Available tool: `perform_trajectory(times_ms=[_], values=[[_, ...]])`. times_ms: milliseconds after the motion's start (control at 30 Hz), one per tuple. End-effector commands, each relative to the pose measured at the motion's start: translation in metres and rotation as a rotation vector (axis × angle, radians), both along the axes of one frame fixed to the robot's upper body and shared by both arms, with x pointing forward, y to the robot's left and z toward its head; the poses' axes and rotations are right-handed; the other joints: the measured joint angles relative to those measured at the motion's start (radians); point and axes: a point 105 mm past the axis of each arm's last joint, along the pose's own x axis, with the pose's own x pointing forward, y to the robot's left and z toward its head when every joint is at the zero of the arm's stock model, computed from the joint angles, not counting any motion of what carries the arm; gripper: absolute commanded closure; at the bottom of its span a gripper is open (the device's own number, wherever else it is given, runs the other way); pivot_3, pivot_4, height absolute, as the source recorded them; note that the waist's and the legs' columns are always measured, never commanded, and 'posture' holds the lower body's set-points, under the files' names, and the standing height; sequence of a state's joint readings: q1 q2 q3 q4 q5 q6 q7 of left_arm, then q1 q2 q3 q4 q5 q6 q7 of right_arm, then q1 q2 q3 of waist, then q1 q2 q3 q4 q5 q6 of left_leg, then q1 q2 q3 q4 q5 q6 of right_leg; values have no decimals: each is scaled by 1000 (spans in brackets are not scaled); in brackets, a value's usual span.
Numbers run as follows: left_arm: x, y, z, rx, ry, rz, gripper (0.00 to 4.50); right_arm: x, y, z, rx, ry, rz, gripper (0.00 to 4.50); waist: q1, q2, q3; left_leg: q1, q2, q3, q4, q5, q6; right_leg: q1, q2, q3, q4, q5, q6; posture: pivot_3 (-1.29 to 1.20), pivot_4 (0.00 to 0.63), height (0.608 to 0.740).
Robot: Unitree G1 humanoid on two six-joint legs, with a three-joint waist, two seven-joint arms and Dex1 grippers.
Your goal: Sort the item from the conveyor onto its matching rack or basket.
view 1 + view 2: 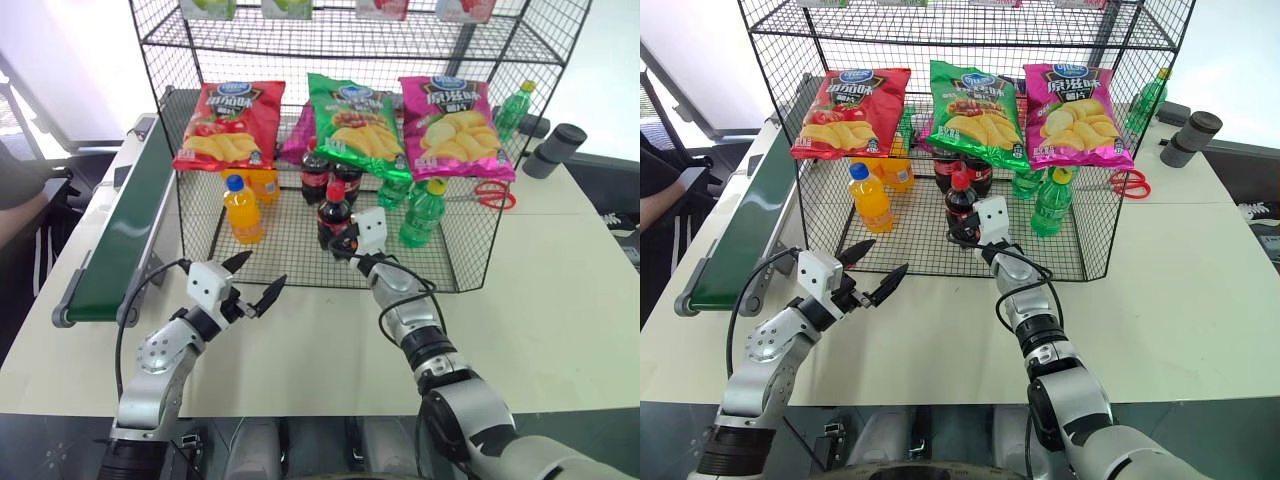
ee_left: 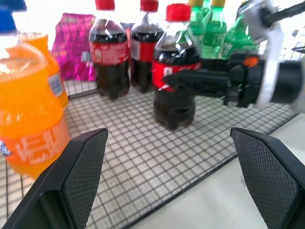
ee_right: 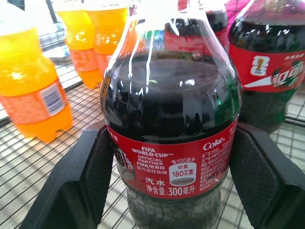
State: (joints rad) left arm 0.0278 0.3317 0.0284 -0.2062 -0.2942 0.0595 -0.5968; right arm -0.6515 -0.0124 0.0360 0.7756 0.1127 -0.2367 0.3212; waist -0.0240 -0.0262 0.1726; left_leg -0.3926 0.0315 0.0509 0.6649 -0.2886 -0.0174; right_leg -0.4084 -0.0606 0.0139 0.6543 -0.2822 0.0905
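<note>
Right gripper (image 1: 345,243) reaching level into the black wire rack (image 1: 470,262), fingers (image 3: 93,179) opening on either side of the red label of the cola bottle (image 1: 332,212). Bottle upright on the rack's grid floor, or very near it, just in front of 2 other cola bottles (image 1: 330,175), with an orange-drink bottle (image 1: 243,210) to one side and green bottles (image 1: 421,212) to the other. Left gripper (image 1: 253,280) hanging over the pale surface (image 1: 560,300) before the rack's open front, fingers spread wide, holding nothing. Conveyor (image 1: 125,235) well apart along the surface's left edge, belt bare where visible.

Step in hand, judging by this: setting down and letting go. Best done by confirming the base sits flat on the grid before opening further, then spreading the fingers evenly so neither side nudges the bottle. Straight withdrawal along the approach line advisable, low enough to stay under the chip bags (image 1: 350,120) hanging above. Main risk: a snagged finger tipping the bottle into its neighbours.
</note>
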Motion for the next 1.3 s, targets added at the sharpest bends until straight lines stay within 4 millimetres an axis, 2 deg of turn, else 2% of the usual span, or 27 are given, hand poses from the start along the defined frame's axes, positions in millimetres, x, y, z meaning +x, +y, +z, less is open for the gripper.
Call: perform_trajectory(times_ms=[33,67,167,267,467,567,667,800,900,1033,1200,1300], values=[[0,-2,14,0,-56,-7,0,1,6,21,52,-76,34,476,0,0,0,0,0,0,0,0,0,0,0,0,0,0,0,0,150,740],[0,-2,15,1,-58,-8,0,0,6,21,53,-78,41,23,0,0,0,0,0,0,0,0,0,0,0,0,0,0,0,0,150,740],[1,-4,16,-1,-60,-14,0,-6,5,24,34,-112,70,23,-2,0,0,0,0,0,0,0,0,0,0,0,0,0,0,0,150,740],[3,-6,18,-5,-62,-18,0,-19,-9,24,-5,-154,89,23,0,0,0,0,0,0,0,0,0,0,0,0,0,0,0,0,150,740],[7,-10,22,21,-63,-27,0,-60,-50,17,-91,-116,154,23,6,0,0,0,-1,0,0,0,0,1,-2,0,-1,0,0,0,150,740],[8,-10,23,42,-56,-34,0,-87,-71,16,-143,-89,207,23,7,1,0,0,0,-1,0,0,0,1,-1,0,-1,0,0,0,150,740],[8,-11,24,70,-48,-60,0,-109,-93,24,-160,-74,214,23,6,1,-1,1,0,-1,-1,0,0,2,-1,0,-1,0,0,0,150,740],[12,-4,20,145,-25,-50,0,-129,-115,36,-205,-78,205,23,7,1,-1,2,0,-1,-1,0,0,2,0,0,-1,0,0,0,150,740],[14,6,19,190,-26,-42,0,-139,-134,43,-238,-65,173,23,12,1,-1,2,0,-1,-1,0,0,3,0,0,-2,0,0,0,150,740],[18,29,24,177,-7,-31,0,-150,-162,47,-264,-22,117,23,13,1,-1,2,0,-1,-1,0,0,3,0,0,-3,0,0,0,150,740],[22,47,24,184,-8,-1,0,-154,-171,48,-272,-7,98,23,10,1,-1,2,0,-1,-1,0,0,3,1,0,-3,0,0,0,150,740],[16,50,20,166,14,-41,0,-151,-174,47,-281,-7,83,23,12,1,-1,2,0,-1,0,0,0,3,1,0,-3,0,0,0,150,740]])
